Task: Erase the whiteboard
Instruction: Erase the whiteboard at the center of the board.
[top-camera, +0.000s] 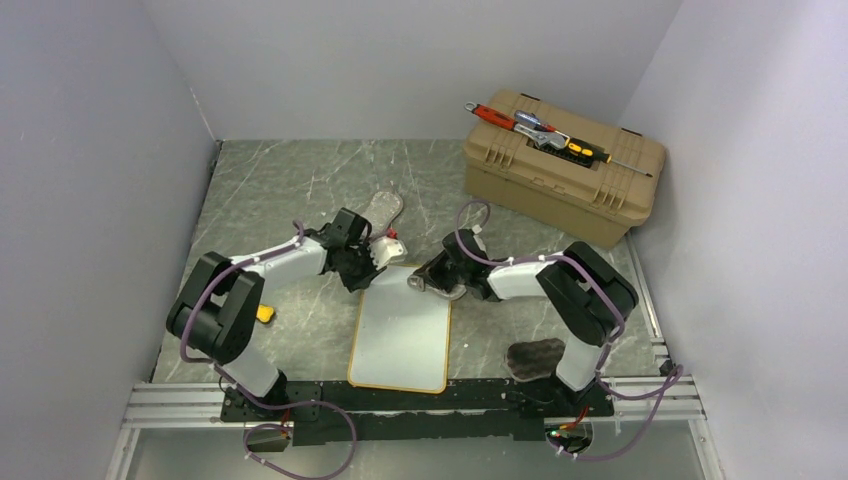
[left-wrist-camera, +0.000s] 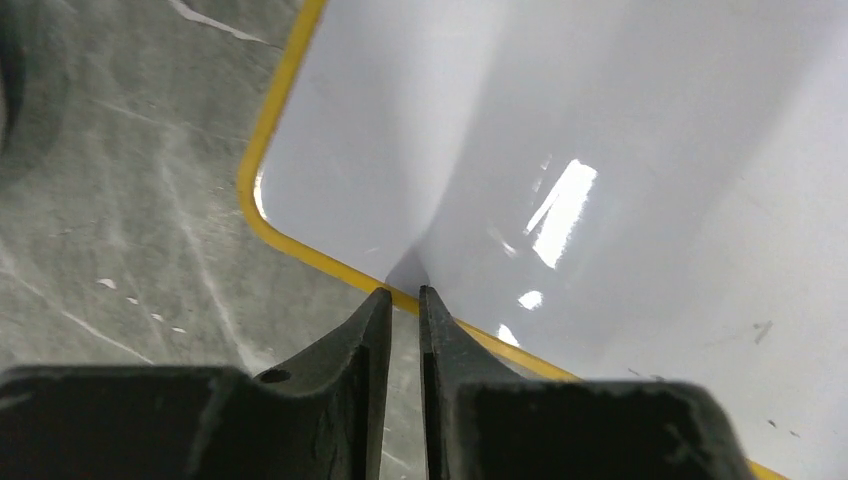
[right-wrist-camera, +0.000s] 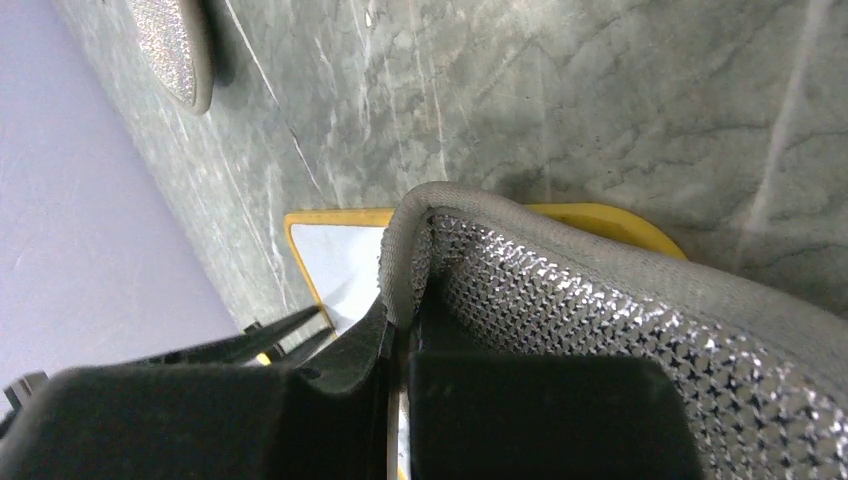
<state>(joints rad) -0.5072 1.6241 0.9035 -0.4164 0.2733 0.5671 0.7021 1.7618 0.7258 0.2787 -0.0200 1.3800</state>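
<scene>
The whiteboard (top-camera: 400, 335), white with a yellow frame, lies flat in the middle of the table. It looks almost wiped clean, with a few faint specks near one edge in the left wrist view (left-wrist-camera: 600, 130). My left gripper (top-camera: 378, 260) is slightly open and empty, its tips (left-wrist-camera: 403, 292) at the board's far left frame edge. My right gripper (top-camera: 425, 281) is shut on a grey mesh sponge pad (right-wrist-camera: 600, 310) at the board's far right corner. The board's corner (right-wrist-camera: 335, 260) shows beyond my right gripper (right-wrist-camera: 400, 315).
A tan toolbox (top-camera: 560, 170) with tools on its lid (top-camera: 540, 130) stands at the back right. A second grey pad (top-camera: 383, 208) lies beyond the board. A dark sponge (top-camera: 537, 357) lies by the right arm's base. A small yellow thing (top-camera: 264, 313) lies by the left arm.
</scene>
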